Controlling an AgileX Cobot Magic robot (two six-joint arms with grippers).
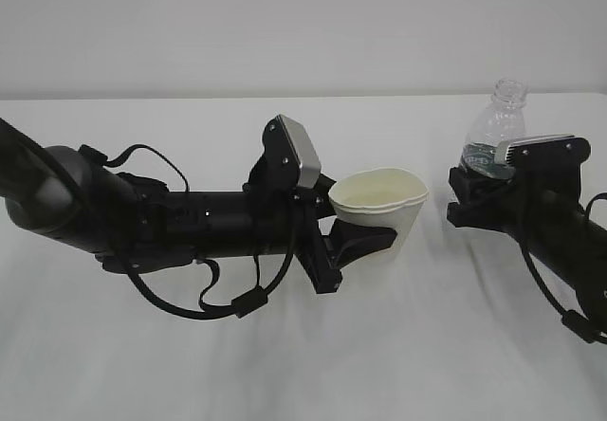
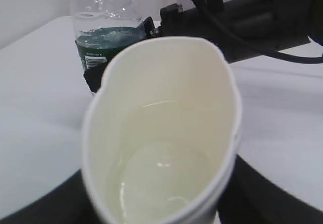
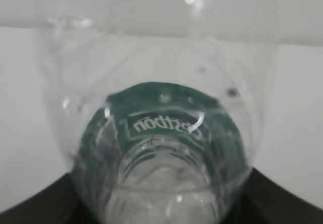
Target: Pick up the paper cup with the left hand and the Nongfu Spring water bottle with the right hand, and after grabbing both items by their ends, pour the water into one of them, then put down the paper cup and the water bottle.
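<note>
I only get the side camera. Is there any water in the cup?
Observer: Yes. The left wrist view looks down into the paper cup and shows clear water pooled at its bottom.
Operator: Is the cup squished?
Observer: A bit. From above, its rim is pressed into an oval where the left gripper holds it.
Operator: Is there water left in the bottle?
Observer: I can't tell. The right wrist view looks along the C'estbon water bottle and shows only clear plastic and the green label.
Operator: Does the bottle touch the cup?
Observer: No. The left wrist view shows the bottle standing beyond the cup's far rim, with the right gripper closed on it.
</note>
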